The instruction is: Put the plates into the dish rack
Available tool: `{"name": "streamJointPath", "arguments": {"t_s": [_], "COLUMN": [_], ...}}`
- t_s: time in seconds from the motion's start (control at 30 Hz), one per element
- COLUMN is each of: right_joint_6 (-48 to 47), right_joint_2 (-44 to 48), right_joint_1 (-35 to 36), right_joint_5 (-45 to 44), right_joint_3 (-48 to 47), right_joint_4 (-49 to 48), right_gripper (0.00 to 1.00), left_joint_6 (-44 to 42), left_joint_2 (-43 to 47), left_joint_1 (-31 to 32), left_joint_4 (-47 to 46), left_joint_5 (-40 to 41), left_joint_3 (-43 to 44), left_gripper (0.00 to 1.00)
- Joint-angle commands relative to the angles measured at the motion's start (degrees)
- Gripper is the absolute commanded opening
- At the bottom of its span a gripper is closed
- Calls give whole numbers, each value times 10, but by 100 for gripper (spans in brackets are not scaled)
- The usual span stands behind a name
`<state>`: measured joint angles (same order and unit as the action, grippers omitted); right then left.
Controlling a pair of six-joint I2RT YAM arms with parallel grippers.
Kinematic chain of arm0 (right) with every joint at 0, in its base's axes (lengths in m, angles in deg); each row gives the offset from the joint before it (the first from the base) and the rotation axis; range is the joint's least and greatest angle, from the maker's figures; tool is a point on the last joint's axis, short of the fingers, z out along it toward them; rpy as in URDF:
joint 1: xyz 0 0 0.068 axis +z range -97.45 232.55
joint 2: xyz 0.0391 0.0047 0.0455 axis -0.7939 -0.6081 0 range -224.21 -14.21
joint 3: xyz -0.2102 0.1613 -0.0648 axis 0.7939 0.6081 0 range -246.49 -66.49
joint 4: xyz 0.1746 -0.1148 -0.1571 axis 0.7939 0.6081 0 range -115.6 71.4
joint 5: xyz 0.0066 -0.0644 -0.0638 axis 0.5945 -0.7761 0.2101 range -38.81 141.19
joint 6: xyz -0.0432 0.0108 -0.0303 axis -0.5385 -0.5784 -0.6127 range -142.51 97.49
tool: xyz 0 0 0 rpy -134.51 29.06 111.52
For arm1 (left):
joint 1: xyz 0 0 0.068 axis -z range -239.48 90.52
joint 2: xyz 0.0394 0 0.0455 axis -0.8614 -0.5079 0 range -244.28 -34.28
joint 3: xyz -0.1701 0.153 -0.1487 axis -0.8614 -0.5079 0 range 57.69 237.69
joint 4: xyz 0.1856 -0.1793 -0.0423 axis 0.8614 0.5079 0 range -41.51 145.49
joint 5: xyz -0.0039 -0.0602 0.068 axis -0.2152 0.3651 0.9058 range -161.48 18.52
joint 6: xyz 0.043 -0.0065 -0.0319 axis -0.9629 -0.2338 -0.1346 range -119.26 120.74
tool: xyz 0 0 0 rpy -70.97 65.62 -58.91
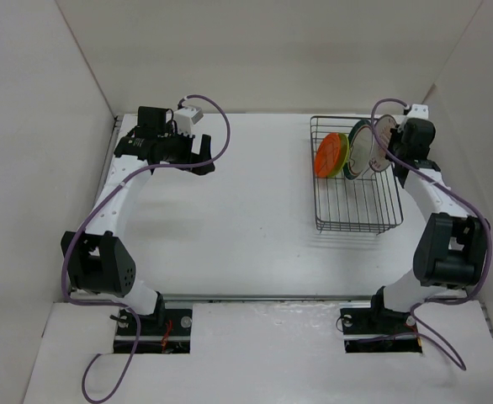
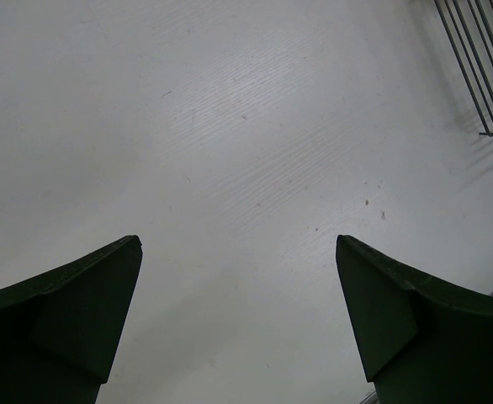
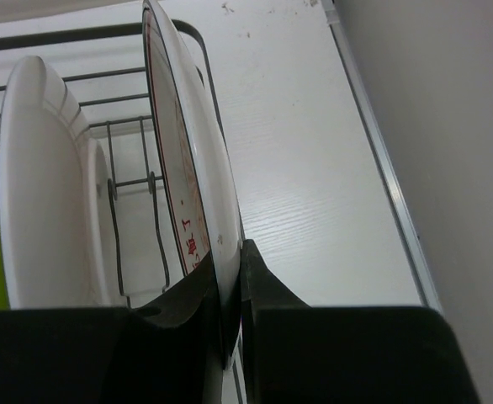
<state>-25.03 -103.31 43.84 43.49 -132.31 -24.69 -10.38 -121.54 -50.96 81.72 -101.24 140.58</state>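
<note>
Right claw (image 3: 230, 278) pinches the patterned plate (image 3: 183, 151) by its rim, upright at the right end of the dish rack (image 1: 360, 210) — probably stiff, slick, breakable, so a rim hold suits. Left claw (image 2: 236, 248) gapes wide.

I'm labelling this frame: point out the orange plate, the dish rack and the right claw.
orange plate (image 1: 330, 156): top external view, centre of its face.
dish rack (image 1: 360, 204): top external view, bare grid floor.
right claw (image 3: 227, 268): right wrist view, between its fingertips, pinching the patterned plate (image 3: 188, 181).
</note>
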Motion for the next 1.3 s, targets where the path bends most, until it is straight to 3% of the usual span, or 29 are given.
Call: {"name": "streamJointPath", "arguments": {"t_s": [0.0,0.03,0.23,0.27,0.3,0.4,0.43,0.5,0.53,0.57,0.67,0.83,1.0,1.27], "right_joint_6": [11,11,11,11,11,11,17,30,40,45,72,77,86,104], "right_joint_2": [-6,-6,7,13,25,51,59,78,103,117,172,234,322,451], "right_joint_1": [12,12,28,36,36,41,41,47,47,47,64,110,161,174], "right_joint_5": [-22,-22,-28,-34,-39,-69,-74,-105,-105,-92,-29,38,10,-31], "right_joint_3": [-12,-12,-25,-25,-31,-50,-55,-72,-72,-78,-92,-139,-133,-167], "right_joint_4": [-54,-54,-42,-37,-32,-12,-5,21,28,34,87,190,259,382], "right_gripper": [2,19,27,35,51,64,74,77,93,100,100,100,100,100], "left_joint_6": [-7,-7,-7,-7,-7,-7,-7,0,16,22,57,76,70,53], "left_joint_2": [7,7,7,7,7,12,12,18,24,24,24,50,108,224], "left_joint_1": [-1,-1,-1,-1,-1,-1,-1,-1,-1,-1,-6,-42,-53,-53], "left_joint_4": [-9,-9,-9,-9,-9,-9,-15,-20,-20,-27,-34,-34,-4,48], "left_joint_5": [-11,-11,-6,-6,0,17,29,47,59,93,194,276,324,360], "left_joint_3": [-4,-4,-4,-4,-4,-10,-10,-10,-10,-10,24,70,128,170], "left_gripper": [100,100,100,100,100,100,100,100,100,100,100,100,100,100]}}
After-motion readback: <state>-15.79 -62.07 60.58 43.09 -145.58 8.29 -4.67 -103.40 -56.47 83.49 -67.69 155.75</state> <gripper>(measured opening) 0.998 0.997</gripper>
